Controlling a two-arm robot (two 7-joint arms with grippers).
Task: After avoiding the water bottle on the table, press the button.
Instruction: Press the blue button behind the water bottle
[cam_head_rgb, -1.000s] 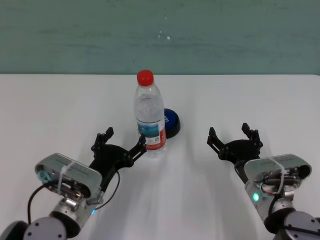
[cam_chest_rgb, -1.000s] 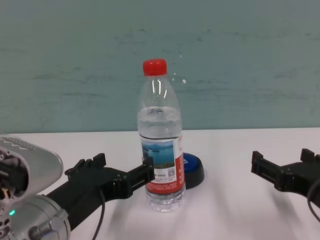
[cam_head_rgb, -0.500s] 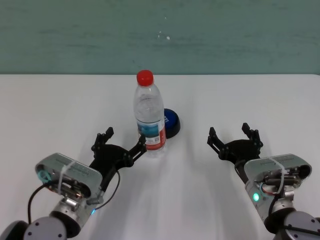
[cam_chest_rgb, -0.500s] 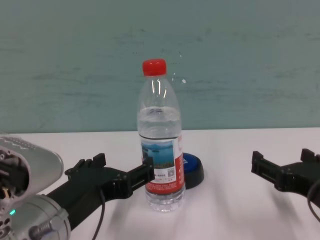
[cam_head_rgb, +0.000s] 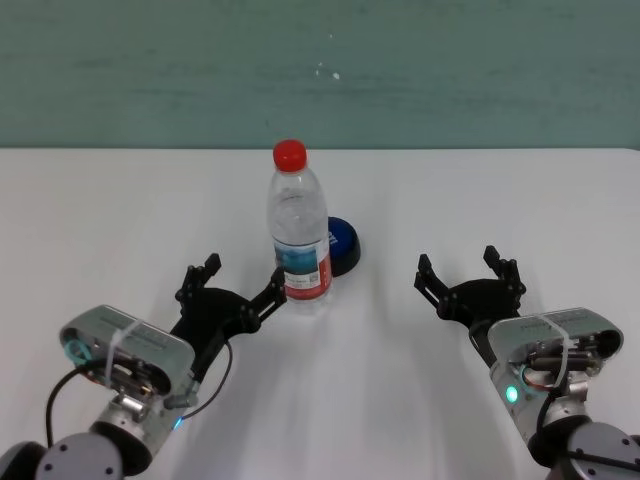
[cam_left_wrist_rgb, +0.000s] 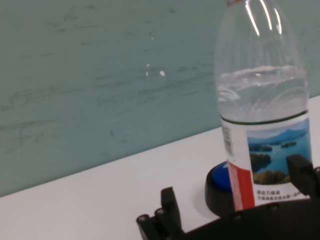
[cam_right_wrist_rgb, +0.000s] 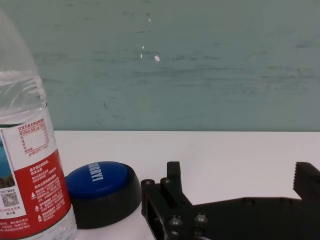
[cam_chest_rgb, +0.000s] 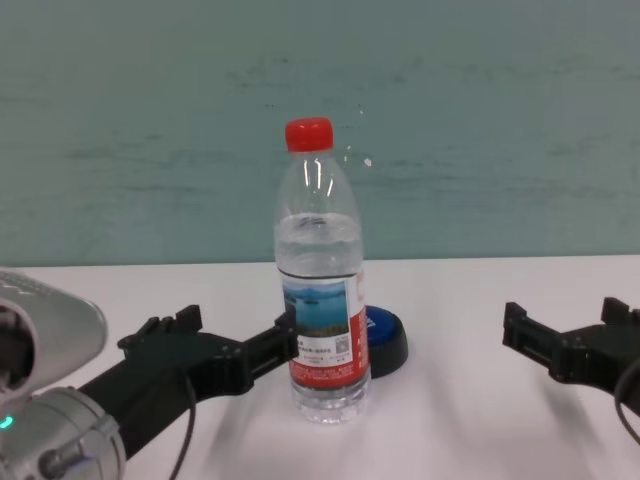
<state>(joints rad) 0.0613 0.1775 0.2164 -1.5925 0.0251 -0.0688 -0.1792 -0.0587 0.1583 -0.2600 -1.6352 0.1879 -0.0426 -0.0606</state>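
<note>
Standing upright mid-worktop (cam_head_rgb: 120, 200), bottle (cam_head_rgb: 298, 228) w/ button (cam_head_rgb: 340, 245) just behind it. Left hand (cam_head_rgb: 232, 290) spread, one finger just beside bottle label. Right hand (cam_head_rgb: 468, 279) spread too, well apart to the right.

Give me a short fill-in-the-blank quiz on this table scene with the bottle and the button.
The water bottle has a ____ cap.
The button sits right ____ the bottle, partly hidden from the head camera.
The ____ gripper is the one nearest the bottle.
The right gripper is ____, holding nothing.

Answers: red; behind; left; open
</note>
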